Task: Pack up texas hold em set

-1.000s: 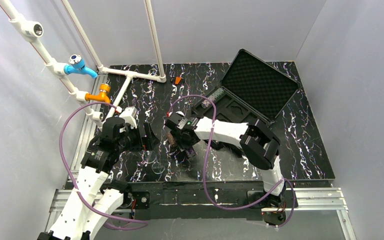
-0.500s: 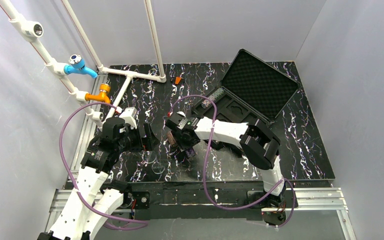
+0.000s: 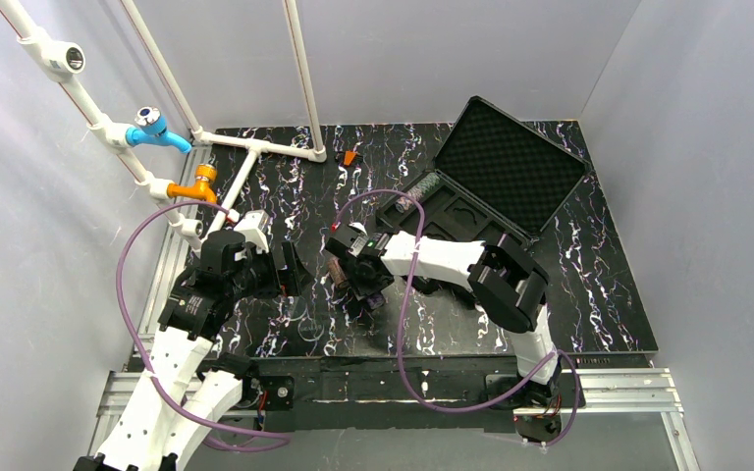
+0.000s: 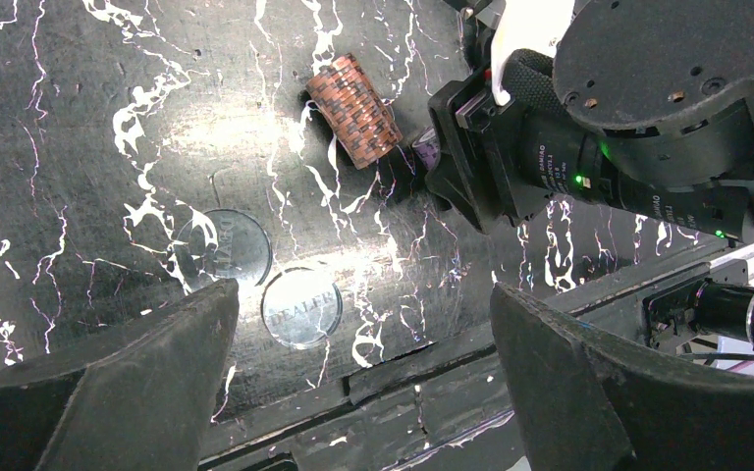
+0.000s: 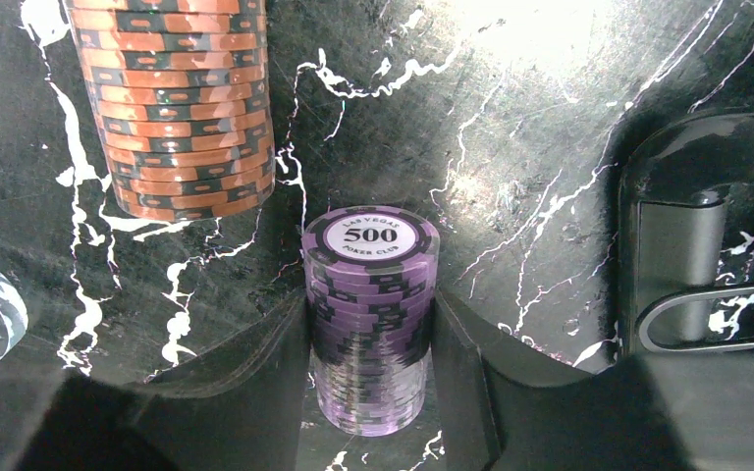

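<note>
Texas hold em case (image 3: 511,162) lies open at the far right of the surface (image 3: 609,294). Its foam-lined lid is tipped back toward the far right corner and its moulded tray faces up. A grey-green chip stack (image 3: 418,190) lies on its side along the tray's left edge.

The right hand (image 5: 371,368) is clenched on the purple chip stack (image 5: 371,304), and its two fingers (image 5: 255,383) press the stack's sides. The stack's end face is turned to the wrist camera and reads "500". Whether the stack rests on the surface or is lifted off it, I cannot tell. From above, this hand sits near the middle of the surface, left of the case and apart from it.

The brown chip stack (image 5: 172,108) lies on its side on the surface just beyond the purple one. The two stacks are close but not touching.

The left hand (image 4: 363,378) is released, with its fingers spread wide and nothing between them. It hovers over the near left part of the surface. Two clear round dealer discs (image 4: 301,306) lie side by side below it, nearer than the brown stack.

A small orange piece (image 3: 350,157) sits at the far edge. It is just beside the foot of the white pipe frame (image 3: 255,147).
</note>
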Controlling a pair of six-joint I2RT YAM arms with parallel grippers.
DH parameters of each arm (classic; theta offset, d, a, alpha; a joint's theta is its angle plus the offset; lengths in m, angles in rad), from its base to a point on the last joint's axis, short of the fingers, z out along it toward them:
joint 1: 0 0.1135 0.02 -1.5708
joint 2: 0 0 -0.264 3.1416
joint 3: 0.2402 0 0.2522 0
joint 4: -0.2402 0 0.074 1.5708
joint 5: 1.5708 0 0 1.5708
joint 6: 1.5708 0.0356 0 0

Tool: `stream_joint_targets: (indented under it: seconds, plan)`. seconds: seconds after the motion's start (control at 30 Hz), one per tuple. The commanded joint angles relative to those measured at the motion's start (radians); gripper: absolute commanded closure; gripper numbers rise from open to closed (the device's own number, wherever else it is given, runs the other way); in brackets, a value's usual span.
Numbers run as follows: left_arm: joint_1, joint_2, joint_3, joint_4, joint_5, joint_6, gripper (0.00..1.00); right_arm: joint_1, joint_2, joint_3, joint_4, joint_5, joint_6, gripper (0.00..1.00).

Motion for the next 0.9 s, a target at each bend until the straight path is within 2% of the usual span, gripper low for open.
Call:
stream_joint_targets:
  seconds: [0.0,0.07,0.13,0.3,0.43,0.53,0.87]
  plan:
    - [-0.005,-0.002,0.0,-0.014,-0.014,0.004,0.01,0.004,0.002,0.026,-0.025,0.008,0.009,0.8]
    - [-0.005,-0.001,0.0,-0.013,-0.014,0.004,0.01,0.004,-0.012,0.052,-0.034,0.027,0.01,0.86]
    - [-0.005,-0.002,0.0,-0.012,-0.014,0.004,0.01,0.004,-0.061,0.083,-0.052,0.09,0.055,0.99]
    - [-0.005,0.007,0.001,-0.013,-0.012,0.004,0.01,-0.008,-0.204,0.121,-0.015,0.241,0.138,0.99]
    - [-0.005,0.01,0.001,-0.013,-0.014,0.004,0.01,-0.089,-0.292,0.105,0.049,0.299,0.181,0.99]
    - [-0.004,0.017,0.003,-0.013,-0.013,0.004,0.0,-0.258,-0.332,0.069,0.105,0.208,0.239,0.99]
    - [-0.004,0.014,0.001,-0.013,-0.019,0.004,0.01,-0.409,-0.28,0.111,0.106,0.133,0.299,0.99]
